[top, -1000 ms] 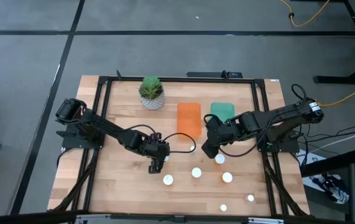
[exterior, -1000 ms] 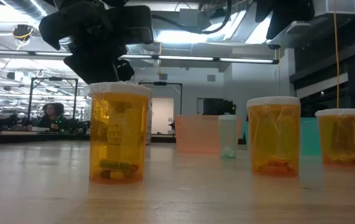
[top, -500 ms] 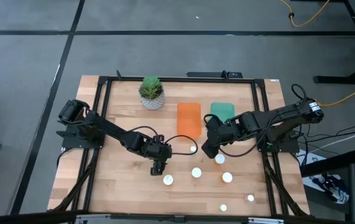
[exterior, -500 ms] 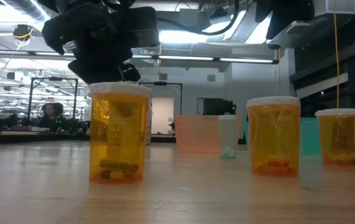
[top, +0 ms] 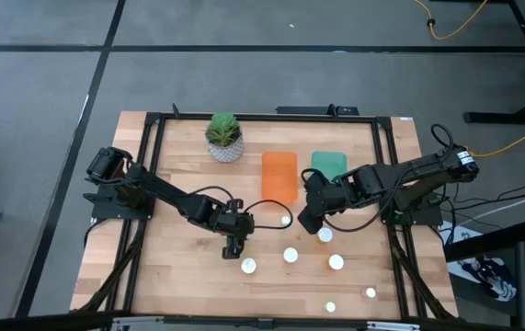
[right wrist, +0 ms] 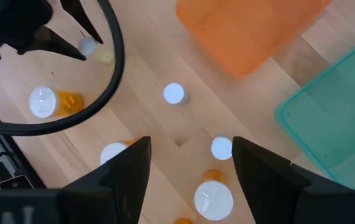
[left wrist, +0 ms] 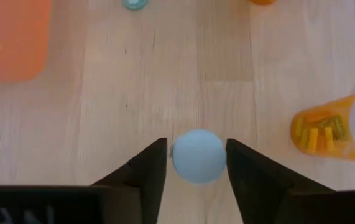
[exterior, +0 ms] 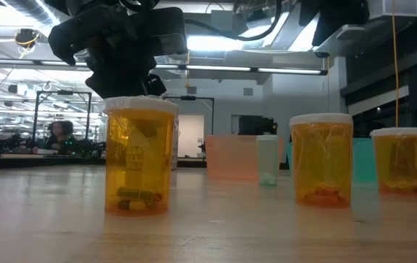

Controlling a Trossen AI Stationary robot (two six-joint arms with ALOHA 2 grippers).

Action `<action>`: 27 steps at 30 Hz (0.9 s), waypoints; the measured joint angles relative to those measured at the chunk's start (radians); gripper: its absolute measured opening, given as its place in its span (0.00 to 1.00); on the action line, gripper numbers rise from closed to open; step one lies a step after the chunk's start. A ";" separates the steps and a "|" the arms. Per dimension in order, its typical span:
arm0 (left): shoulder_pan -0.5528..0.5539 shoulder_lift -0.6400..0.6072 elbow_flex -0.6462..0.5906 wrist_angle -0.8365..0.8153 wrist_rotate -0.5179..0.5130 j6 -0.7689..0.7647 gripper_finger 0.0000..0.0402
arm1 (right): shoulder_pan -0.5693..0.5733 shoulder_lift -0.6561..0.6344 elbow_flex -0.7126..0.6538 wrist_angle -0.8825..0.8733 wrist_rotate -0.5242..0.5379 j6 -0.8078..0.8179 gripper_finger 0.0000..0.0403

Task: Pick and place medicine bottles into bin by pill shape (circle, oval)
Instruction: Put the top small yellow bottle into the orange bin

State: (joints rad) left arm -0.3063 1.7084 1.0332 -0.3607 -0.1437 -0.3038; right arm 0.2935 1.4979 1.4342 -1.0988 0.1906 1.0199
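Several amber medicine bottles with white caps stand on the wooden table, among them a wide-capped one (top: 248, 267) (exterior: 139, 153) and others (top: 291, 255) (top: 336, 262). My left gripper (top: 233, 246) (left wrist: 196, 144) is open and points down. Its fingers stand on either side of a small bottle's white cap (left wrist: 197, 158), which also shows in the right wrist view (right wrist: 87, 45). The gripper hides this bottle in the high view. My right gripper (top: 306, 222) (right wrist: 193, 180) is open and empty. It hangs over the table near a small bottle (top: 286, 221). My left gripper's fingers (left wrist: 155, 168) stand close on either side of the small bottle's cap (left wrist: 178, 155), coming from above and pointing down. I cannot tell whether they touch it.
An orange bin (top: 279, 175) and a teal bin (top: 328, 165) lie at the far middle of the table. A potted green plant (top: 224, 138) stands to their left. Two more bottles (top: 330, 307) (top: 370, 293) stand near the front edge. Bare wood lies at the near left.
My left gripper has gone a little toward the table's right edge and is still moving. The bottles and my right gripper have not moved.
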 joint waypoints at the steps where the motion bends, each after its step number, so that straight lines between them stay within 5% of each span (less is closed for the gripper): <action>1: 0.004 0.000 0.000 0.000 0.001 0.000 0.35 | 0.000 0.000 0.000 0.005 0.000 0.000 0.56; 6: 0.068 -0.061 0.019 -0.022 0.027 0.000 0.28 | 0.000 -0.014 0.064 -0.017 0.015 0.025 0.56; 15: 0.239 -0.134 0.255 -0.118 0.033 0.089 0.26 | 0.064 -0.057 0.328 -0.272 0.352 0.048 0.56; 27: 0.528 0.121 0.424 -0.132 0.165 0.113 0.25 | 0.112 -0.056 0.460 -0.385 0.475 0.020 0.56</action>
State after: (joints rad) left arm 0.2215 1.8295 1.4572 -0.4926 0.0212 -0.1905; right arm 0.4057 1.4418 1.8942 -1.4835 0.6657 1.0398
